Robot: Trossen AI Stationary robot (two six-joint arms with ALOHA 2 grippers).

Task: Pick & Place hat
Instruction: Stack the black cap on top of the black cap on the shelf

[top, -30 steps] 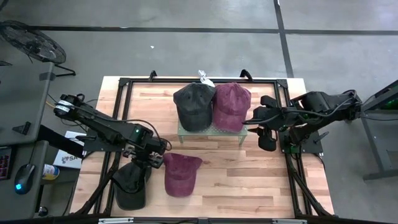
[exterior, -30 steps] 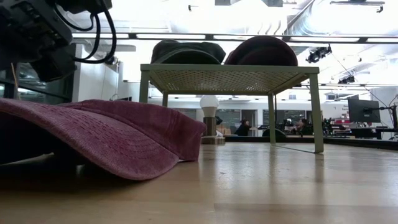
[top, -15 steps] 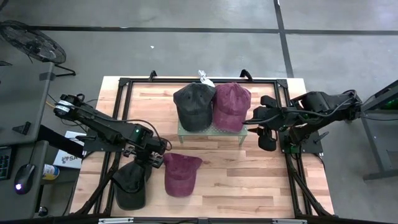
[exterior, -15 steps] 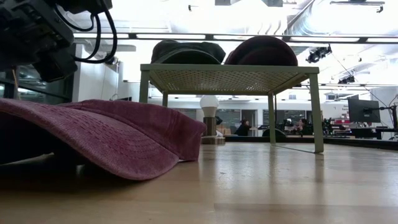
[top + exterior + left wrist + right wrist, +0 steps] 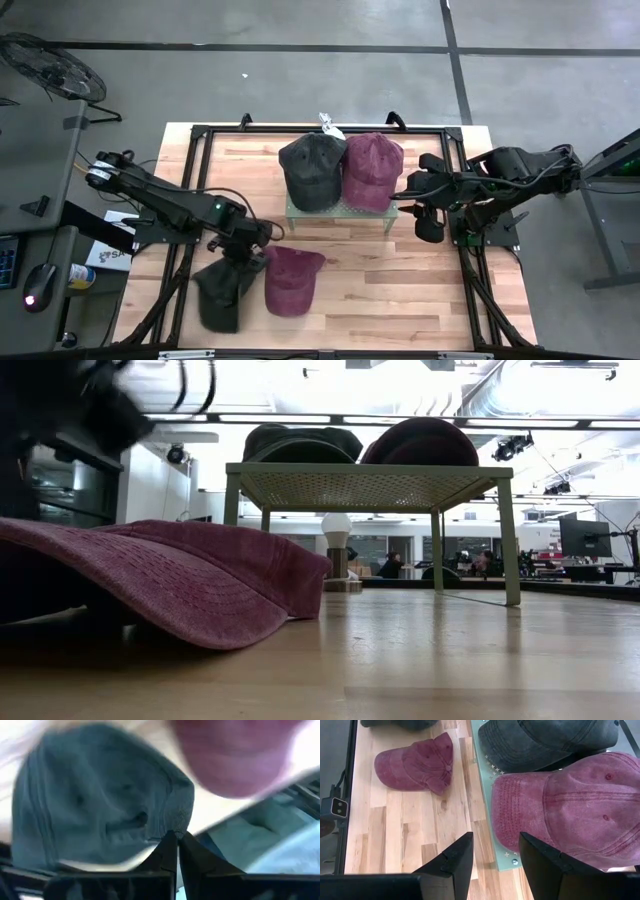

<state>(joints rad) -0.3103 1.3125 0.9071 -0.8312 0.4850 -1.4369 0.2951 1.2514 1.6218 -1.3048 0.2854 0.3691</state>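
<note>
Shifted rightward, the dark cap (image 5: 222,291) hangs clenched in the left jaws (image 5: 247,258).

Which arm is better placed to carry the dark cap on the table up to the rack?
Left. The left gripper is shut on the dark cap, already lifting it beside the maroon cap. The right gripper waits open beside the rack, holding nothing.

dark hats (image 5: 312,170): 2 | maroon hats (image 5: 372,170): 2 | racks (image 5: 340,211): 1 | arms (image 5: 160,205): 2
</note>
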